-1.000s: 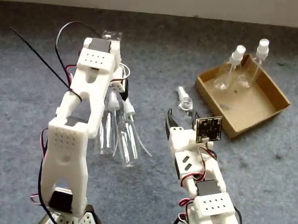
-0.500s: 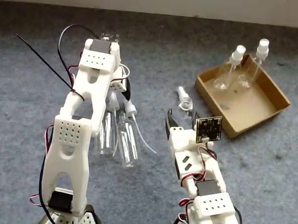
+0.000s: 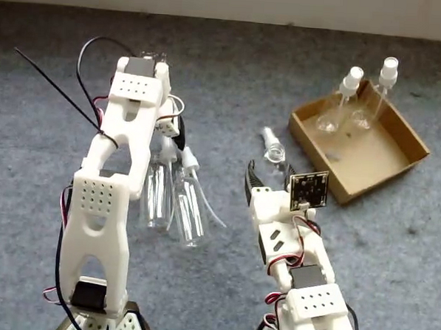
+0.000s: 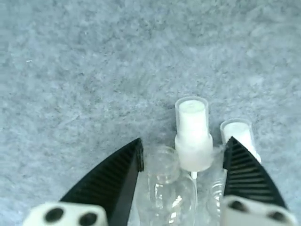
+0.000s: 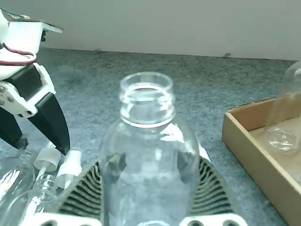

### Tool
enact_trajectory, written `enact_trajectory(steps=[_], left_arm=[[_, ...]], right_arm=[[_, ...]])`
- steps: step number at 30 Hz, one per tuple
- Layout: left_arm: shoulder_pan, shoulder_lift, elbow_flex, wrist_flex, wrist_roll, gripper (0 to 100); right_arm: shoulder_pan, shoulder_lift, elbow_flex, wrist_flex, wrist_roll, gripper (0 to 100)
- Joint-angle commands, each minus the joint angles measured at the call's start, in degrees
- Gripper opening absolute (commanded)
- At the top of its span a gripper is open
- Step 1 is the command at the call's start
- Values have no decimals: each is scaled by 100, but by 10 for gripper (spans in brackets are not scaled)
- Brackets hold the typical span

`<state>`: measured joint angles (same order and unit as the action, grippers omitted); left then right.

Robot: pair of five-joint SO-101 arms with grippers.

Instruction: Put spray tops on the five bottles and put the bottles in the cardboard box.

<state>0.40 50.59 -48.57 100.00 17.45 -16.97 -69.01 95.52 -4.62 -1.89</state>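
My left gripper (image 4: 184, 143) hangs open over two clear bottles (image 3: 156, 195) (image 3: 189, 208) lying side by side on the grey carpet. Between its black fingers (image 4: 117, 176) lie a white spray top (image 4: 192, 136) and an open bottle neck (image 4: 162, 165), with a second spray top (image 4: 237, 134) by the other finger. My right gripper (image 5: 148, 188) is shut on an upright clear bottle (image 5: 146, 141) with no top, also seen from above (image 3: 275, 151). The cardboard box (image 3: 387, 170) at the right holds two upright bottles with spray tops (image 3: 334, 104) (image 3: 376, 95).
The left arm (image 3: 104, 196) stretches over the left side of the carpet, its black cable (image 3: 54, 86) sticking out to the left. A pale wall edge (image 3: 229, 3) runs along the far side. Open carpet lies between the right gripper and the box.
The left arm has shifted slightly nearer and to the left over the lying bottles. The right arm and its bottle have not moved.
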Motion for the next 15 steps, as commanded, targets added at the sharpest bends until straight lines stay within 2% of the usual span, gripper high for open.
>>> enact_trajectory(steps=[1, 7, 15], left_arm=[[-4, -646, 259, 53, 44, 217], [-4, -716, 470, 9, 53, 217], [31, -110, 426, 0, 53, 195]], right_arm=[[48, -101, 470, -145, 70, 38], [48, -101, 470, -145, 70, 38], [48, -101, 470, -145, 70, 38]])
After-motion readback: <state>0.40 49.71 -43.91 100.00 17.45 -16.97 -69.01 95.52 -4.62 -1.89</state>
